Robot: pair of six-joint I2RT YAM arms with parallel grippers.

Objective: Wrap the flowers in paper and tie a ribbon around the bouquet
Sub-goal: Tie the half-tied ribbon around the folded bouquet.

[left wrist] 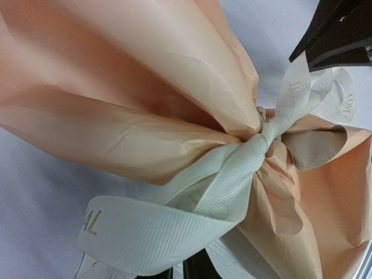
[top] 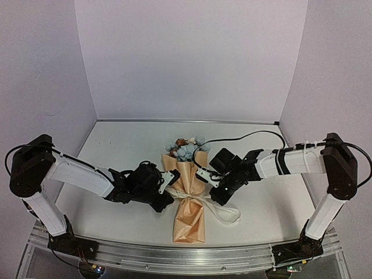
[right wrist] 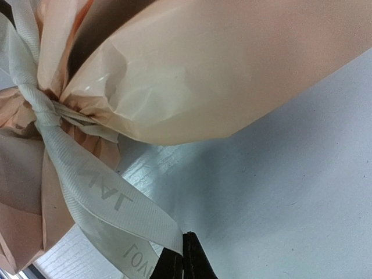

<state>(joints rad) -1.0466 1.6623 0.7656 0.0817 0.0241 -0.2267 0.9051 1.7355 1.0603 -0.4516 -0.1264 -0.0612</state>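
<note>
The bouquet is lying on the table between the 2 arms, with the ribbon knotted around its waist. The right gripper is pinching 1 ribbon tail. The left gripper is sitting behind a ribbon loop, so its state cannot be told. Pull both tails outward evenly, holding the knot centred.

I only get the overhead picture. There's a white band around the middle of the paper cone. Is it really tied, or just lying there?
Observer: Tied. The left wrist camera shows the ribbon cinched into a tight knot that pinches the paper.
Operator: Is anything holding it?
Observer: Yes. The right wrist camera shows the right gripper shut on one tail of the ribbon.
Operator: Is the band plain white?
Observer: No. Up close it carries faint printed lettering.
</note>
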